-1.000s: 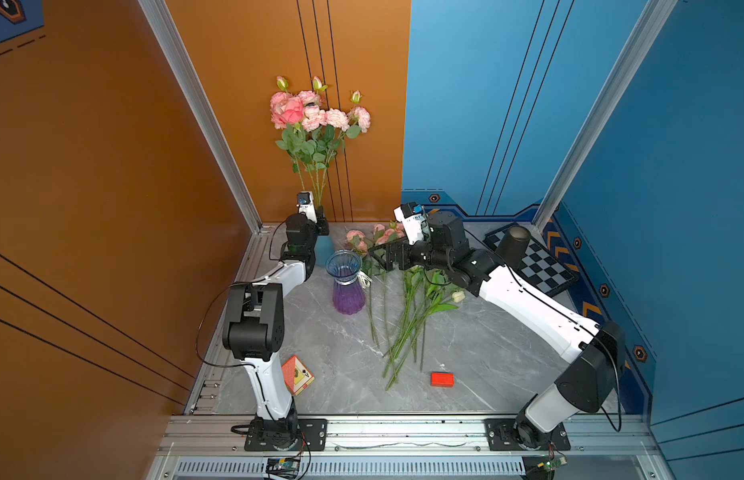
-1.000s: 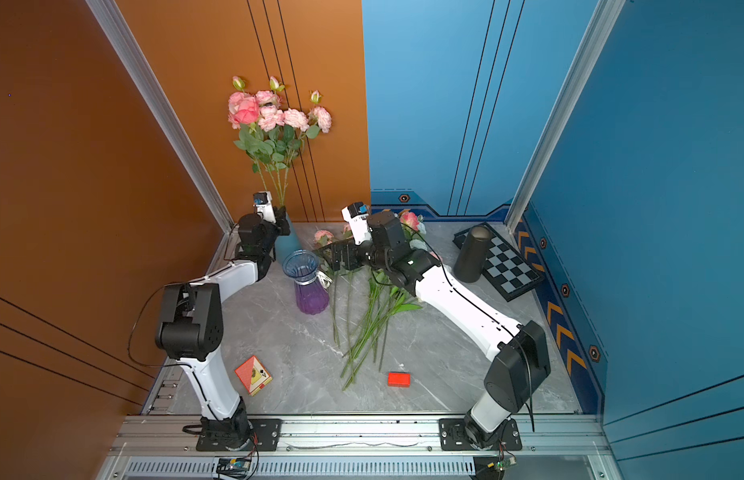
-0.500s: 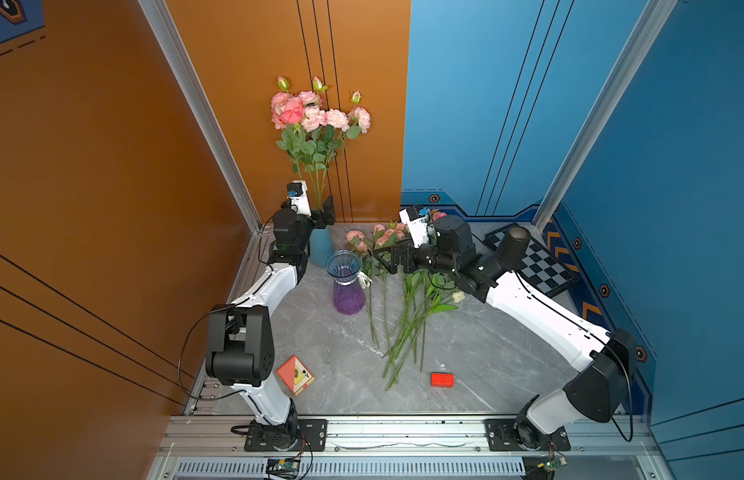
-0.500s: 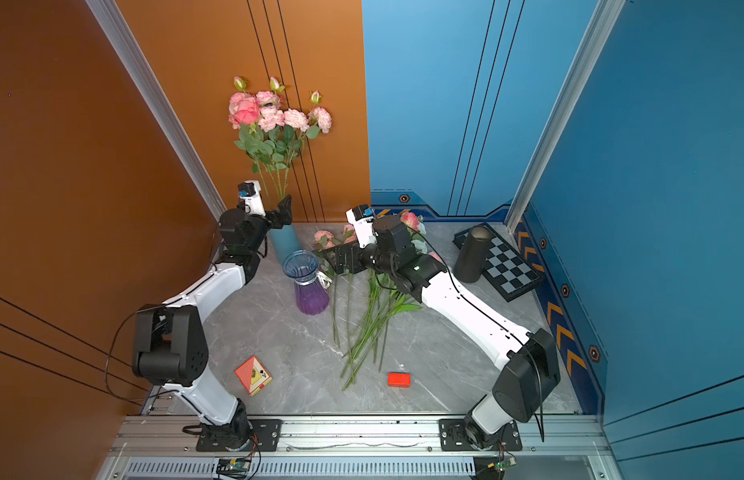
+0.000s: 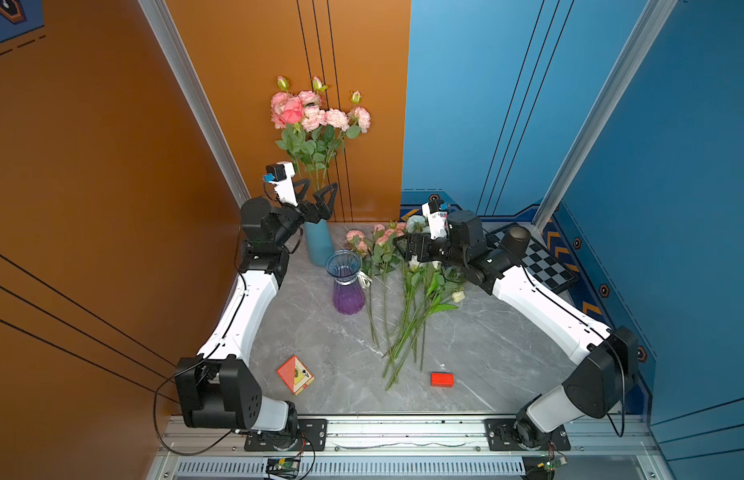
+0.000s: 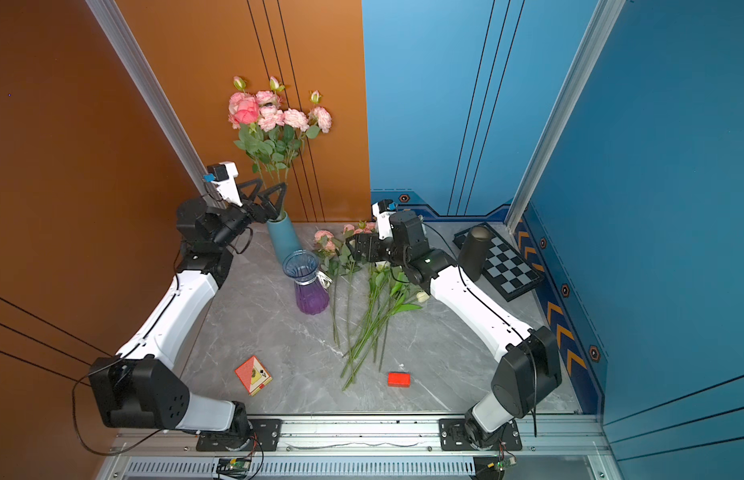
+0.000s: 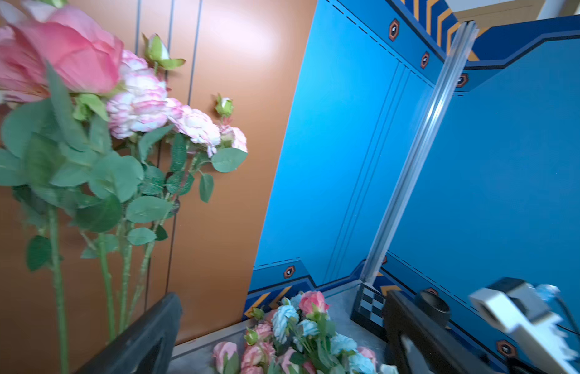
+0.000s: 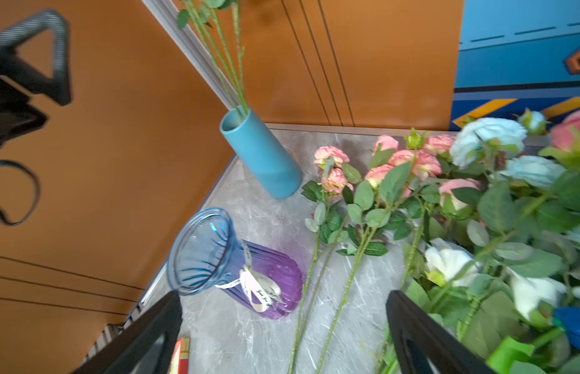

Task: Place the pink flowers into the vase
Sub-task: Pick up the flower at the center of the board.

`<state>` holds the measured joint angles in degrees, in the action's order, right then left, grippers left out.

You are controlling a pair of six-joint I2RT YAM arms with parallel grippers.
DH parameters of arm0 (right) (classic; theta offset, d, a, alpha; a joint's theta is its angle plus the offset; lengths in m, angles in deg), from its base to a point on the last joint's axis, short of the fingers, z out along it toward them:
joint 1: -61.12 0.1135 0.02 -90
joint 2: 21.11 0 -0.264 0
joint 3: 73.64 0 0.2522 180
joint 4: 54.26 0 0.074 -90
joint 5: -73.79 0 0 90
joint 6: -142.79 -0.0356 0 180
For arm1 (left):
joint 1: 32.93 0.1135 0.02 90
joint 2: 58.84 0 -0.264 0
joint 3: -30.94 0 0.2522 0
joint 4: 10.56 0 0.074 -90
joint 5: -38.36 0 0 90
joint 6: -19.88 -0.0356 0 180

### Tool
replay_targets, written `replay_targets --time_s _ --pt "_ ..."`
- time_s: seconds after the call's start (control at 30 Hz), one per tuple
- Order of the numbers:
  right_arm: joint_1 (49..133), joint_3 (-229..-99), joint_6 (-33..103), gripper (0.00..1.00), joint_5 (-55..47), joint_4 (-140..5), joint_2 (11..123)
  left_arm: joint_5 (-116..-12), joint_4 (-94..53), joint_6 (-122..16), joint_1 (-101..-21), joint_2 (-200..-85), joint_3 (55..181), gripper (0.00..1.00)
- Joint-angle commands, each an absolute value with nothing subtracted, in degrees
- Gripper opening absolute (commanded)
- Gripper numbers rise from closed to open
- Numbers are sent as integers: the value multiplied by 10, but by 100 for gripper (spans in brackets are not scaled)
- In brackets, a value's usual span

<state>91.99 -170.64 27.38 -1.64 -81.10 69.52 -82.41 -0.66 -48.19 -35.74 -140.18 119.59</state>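
A bunch of pink flowers (image 5: 316,112) (image 6: 274,116) (image 7: 136,107) stands upright in the teal vase (image 5: 318,245) (image 6: 284,241) (image 8: 262,155) at the back wall. More pink flowers (image 5: 376,239) (image 6: 333,241) (image 8: 395,158) lie on the table beside it. My left gripper (image 5: 318,189) (image 6: 270,187) (image 7: 282,301) hangs open above the vase's mouth. The stems pass outside its jaws and nothing is between them. My right gripper (image 5: 403,249) (image 6: 358,249) (image 8: 282,298) is open and empty, well above the lying stems.
A blue-and-purple glass vase (image 5: 347,286) (image 8: 237,268) stands empty in front of the teal one. Pale blue flowers (image 8: 489,136) and white flowers (image 8: 447,262) are mixed into the pile. A black cylinder (image 5: 516,239), checkerboard (image 5: 545,266), card box (image 5: 295,374) and red block (image 5: 442,379) also lie around.
My left gripper has opened, letting go of the stems in the teal vase, and has drawn back and up. The right gripper has barely shifted.
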Motion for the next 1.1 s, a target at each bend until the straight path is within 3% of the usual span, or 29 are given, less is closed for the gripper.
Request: replay_targets --time_s 0.0,0.23,0.4,0.7,1.07 --pt "902 -1718 245 100 -45 -879 725 -889 -70 -491 -402 -1386 1178 99" --pt "885 -1716 241 100 -55 -928 778 -780 -204 -646 -563 -1357 1147 99" --pt "889 -1726 234 100 -35 -934 825 -701 -217 -662 -632 -1331 1121 99" --pt "929 -1769 239 86 -2 -936 919 -624 -231 -649 -665 -1252 1048 99" --pt "961 -1837 240 68 6 -953 1023 -601 -256 -655 -660 -1230 1041 98"
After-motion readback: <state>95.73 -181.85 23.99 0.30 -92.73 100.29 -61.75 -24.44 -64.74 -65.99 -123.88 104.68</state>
